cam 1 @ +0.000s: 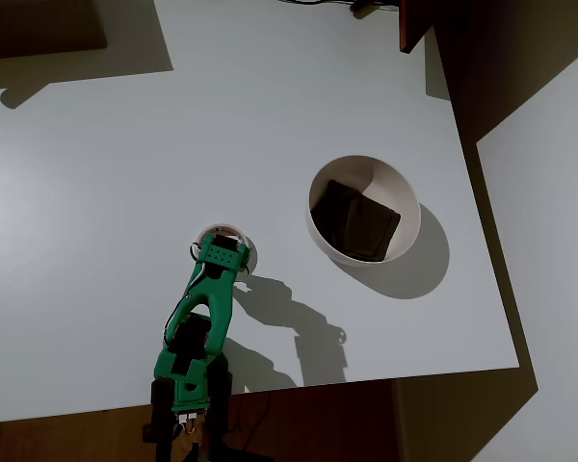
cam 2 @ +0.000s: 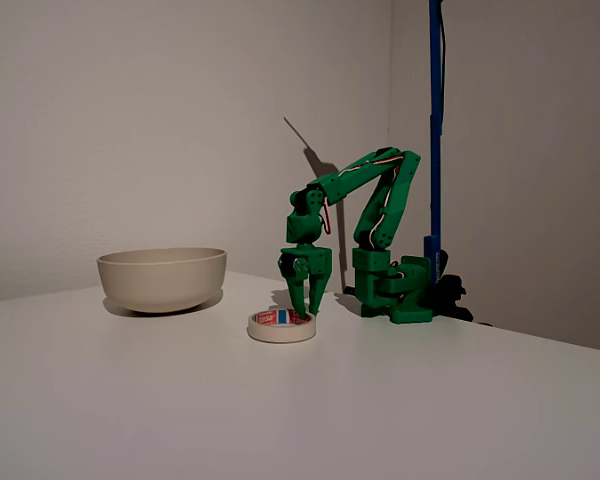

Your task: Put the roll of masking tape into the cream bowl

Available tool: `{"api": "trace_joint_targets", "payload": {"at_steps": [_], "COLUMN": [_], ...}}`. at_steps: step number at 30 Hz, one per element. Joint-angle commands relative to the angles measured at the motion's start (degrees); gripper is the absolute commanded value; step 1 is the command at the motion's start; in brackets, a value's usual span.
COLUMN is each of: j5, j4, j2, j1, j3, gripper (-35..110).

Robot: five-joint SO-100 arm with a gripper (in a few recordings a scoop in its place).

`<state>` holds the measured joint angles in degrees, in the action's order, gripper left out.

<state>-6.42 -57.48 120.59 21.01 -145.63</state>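
The green hand (cam 2: 307,308) points straight down over the roll of tape (cam 2: 282,326), its two fingers nearly shut — the tips reach down at the far rim of the roll, one seemingly inside the open centre and one just outside, though from the fixed view I cannot tell whether they touch it. In the overhead view the hand (cam 1: 222,252) covers most of the roll (cam 1: 239,236), so just an off-white arc of it shows past the wrist. The roll lies flat on the white desk (cam 1: 96,192), with red print showing on its inner core in the fixed view. Behind the hand the green arm (cam 2: 365,185) folds up and back to its base (cam 2: 392,290), which sits near the desk's edge beside a blue upright pole (cam 2: 435,120). The cream bowl (cam 1: 364,209) stands upright on the desk well apart from the roll — to the right of it in the overhead view, to the left of it (cam 2: 162,278) in the fixed view. A dark brown square pad (cam 1: 356,219) lies at the bottom of the bowl. The arm casts a sharp shadow (cam 1: 294,322) on the desk between the roll and the desk's near edge in the overhead view.
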Motion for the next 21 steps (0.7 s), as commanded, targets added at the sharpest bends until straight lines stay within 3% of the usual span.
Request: {"api": "trace_joint_targets", "payload": {"at_steps": [1,13,21], "j5": [1.2,8.8,9.4], "j4": [1.3,-7.1,-12.2], "j2": [2.8,31.6,47.5], "j1": [-0.7,-6.0,1.0], "j3": [1.8,3.8,8.6], "gripper": [-8,-8,-8]}}
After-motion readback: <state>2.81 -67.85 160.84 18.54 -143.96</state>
